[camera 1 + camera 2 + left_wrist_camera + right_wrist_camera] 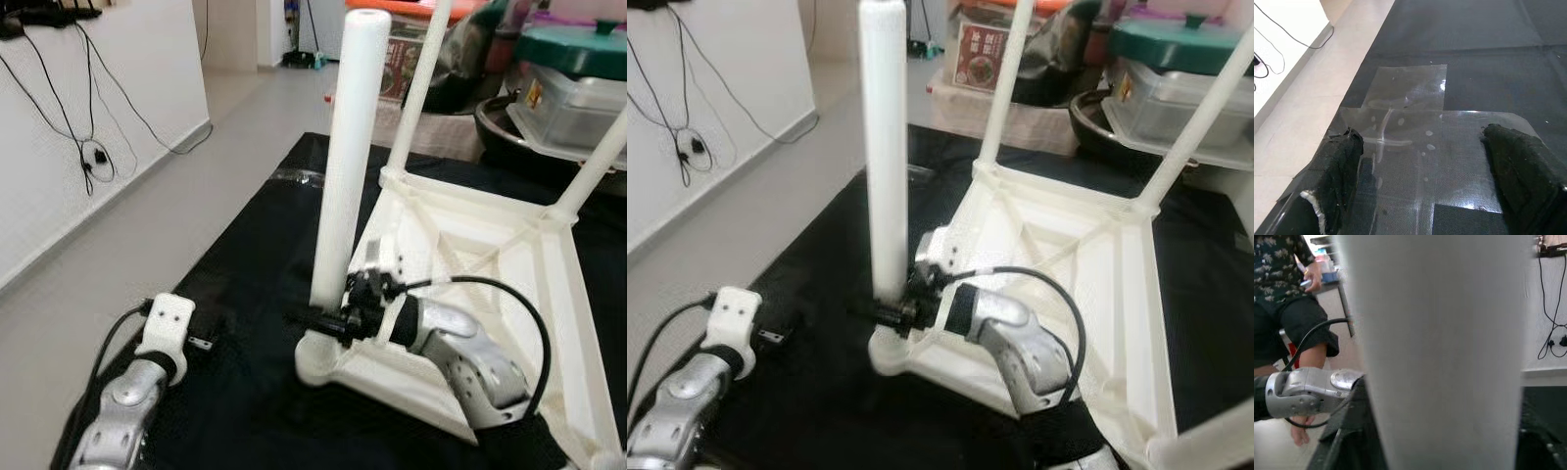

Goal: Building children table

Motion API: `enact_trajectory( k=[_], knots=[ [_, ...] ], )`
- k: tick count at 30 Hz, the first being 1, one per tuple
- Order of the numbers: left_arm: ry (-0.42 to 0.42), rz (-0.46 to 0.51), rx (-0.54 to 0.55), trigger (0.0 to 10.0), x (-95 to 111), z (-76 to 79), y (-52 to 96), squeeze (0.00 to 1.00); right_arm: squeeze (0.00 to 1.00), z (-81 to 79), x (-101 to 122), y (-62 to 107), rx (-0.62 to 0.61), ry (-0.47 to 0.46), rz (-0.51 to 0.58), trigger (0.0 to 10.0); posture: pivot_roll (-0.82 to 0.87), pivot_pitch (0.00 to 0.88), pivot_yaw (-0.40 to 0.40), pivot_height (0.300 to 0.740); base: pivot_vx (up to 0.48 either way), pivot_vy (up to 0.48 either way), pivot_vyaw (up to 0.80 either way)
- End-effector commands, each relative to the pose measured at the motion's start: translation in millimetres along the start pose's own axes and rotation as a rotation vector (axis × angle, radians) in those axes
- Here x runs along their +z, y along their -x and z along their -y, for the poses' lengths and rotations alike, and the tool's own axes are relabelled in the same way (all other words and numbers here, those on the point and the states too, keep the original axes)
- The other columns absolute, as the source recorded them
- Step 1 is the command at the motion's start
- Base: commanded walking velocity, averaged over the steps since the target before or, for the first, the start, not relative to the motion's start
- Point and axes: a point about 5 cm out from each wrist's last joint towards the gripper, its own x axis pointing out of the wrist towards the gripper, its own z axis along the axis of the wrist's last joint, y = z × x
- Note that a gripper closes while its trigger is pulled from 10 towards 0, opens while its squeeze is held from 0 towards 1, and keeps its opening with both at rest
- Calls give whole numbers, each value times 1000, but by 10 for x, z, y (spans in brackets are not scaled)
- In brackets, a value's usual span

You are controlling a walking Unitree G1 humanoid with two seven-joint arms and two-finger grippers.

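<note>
Black mat (245, 255) covers a worktop above the pale tiled floor (147, 196) beside a white wall (59, 117) hung with dark cables, and on it lies the white plastic children's table (470, 264), turned upside down so its ribbed underside faces up. Its legs point upward, long axes near vertical: the near leg (348, 157) stands in the near-left corner socket, and two further legs at the far corners run out of the top of the head views, their ends cut off. The right claw (338, 321) is clamped on the base of the near leg, just above the socket; in the right wrist view the leg (1442, 352) is a blurred pale column that hides most of what lies behind it, with the black fingers (1349, 431) just showing on either side. Past it that view catches the silver left arm (1308, 391) and a seated person in a patterned top, face out of frame. The left claw (1425, 181) hangs low over the mat to the left of the table, its fingers (1337, 166) spread apart with nothing between them, above a patch of clear glossy tape (1405, 112). Behind the table stand a lidded storage box (578, 88) and a printed carton (985, 49) whose writing is too small to read.
</note>
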Motion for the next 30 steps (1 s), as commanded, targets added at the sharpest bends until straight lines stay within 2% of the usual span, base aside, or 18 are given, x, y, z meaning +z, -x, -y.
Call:
enact_trajectory(
  k=[1, 2, 3, 5, 7, 8, 10, 14, 15, 19, 20, 21, 22, 24, 25, 27, 28, 30],
  knots=[
    [-8, -70, -1, 10000, -151, -19, 39, 0, 0, 401, -171, 25, -447, 21, -70, 0, 105, 0, -66, 740, 0, 0, 0],
    [-8, -70, -1, 10000, -151, -19, 39, 0, 0, 401, -171, 25, -447, 21, -70, 0, 105, 0, -66, 740, 0, 0, 0],
    [-8, -69, -2, 10000, -147, -17, 29, 0, 0, 550, -235, 74, -625, 24, -103, 0, 105, 0, -66, 740, 0, 0, 0],
    [-8, -69, -2, 10000, -147, -17, 29, 0, 0, 550, -235, 74, -625, 24, -103, 0, 105, 0, -66, 740, 0, 0, 0],
    [-4, -60, -19, 10000, -120, 47, 5, 0, 0, 879, -456, 521, -1204, -45, -222, 0, 101, 0, -59, 740, 0, 0, 0],
    [-4, -60, -19, 10000, -120, 47, 5, 0, 0, 879, -456, 521, -1204, -45, -222, 0, 101, 0, -59, 740, 0, 0, 0],
    [-5, -58, -32, 10000, -113, 97, -2, 0, 0, 883, -623, 993, -1626, -81, -320, 0, 105, 0, -59, 740, 0, 0, 0],
    [-10, -62, -28, 10000, -126, 76, 11, 0, 0, 799, -630, 1075, -1697, -27, -381, 1098, 102, 0, -59, 740, 0, 0, 0],
    [-12, -65, -24, 10000, -138, 65, 17, 0, 0, 772, -647, 994, -1633, -43, -380, 10000, 102, 0, -60, 740, 0, 0, 0],
    [-10, -66, -20, 10000, -142, 62, 17, 0, 0, 757, -552, 745, -1434, -48, -277, 10000, 100, 0, -68, 740, 0, 0, 0],
    [-9, -64, -20, 10000, -138, 70, 13, 0, 725, 759, -476, 604, -1342, -50, -190, 10000, 101, 0, -69, 740, 0, 0, 0],
    [-3, -59, -21, 10000, -123, 83, 11, 0, 725, 769, -361, 490, -1258, -73, -78, 10000, 102, 0, -68, 740, 0, 0, 0],
    [0, -57, -24, 10000, -120, 98, 12, 0, 1000, 787, -208, 322, -1093, -82, 7, 10000, 108, 0, -69, 740, 0, 0, 0],
    [3, -57, -27, 10000, -123, 112, 14, 0, 1000, 791, -21, 142, -885, -78, 72, 10000, 111, 0, -73, 740, 0, 0, 0],
    [2, -57, -27, 10000, -126, 109, 15, 0, 647, 780, 65, 86, -814, -46, 86, 10000, 115, 0, -76, 740, 0, 0, 0],
    [1, -58, -26, 10000, -126, 105, 16, 0, 647, 773, 112, 65, -785, -23, 95, 10000, 115, 0, -76, 740, 0, 0, 0],
    [2, -55, -23, 10000, -113, 85, 18, 0, 0, 744, 198, 17, -700, 6, 109, 10000, 119, 0, -76, 740, 0, 0, 0],
    [-1, -54, -20, 10000, -111, 60, 22, 0, 0, 714, 258, -23, -621, 42, 106, 10000, 123, 0, -74, 740, 0, 0, 0]
  ],
)
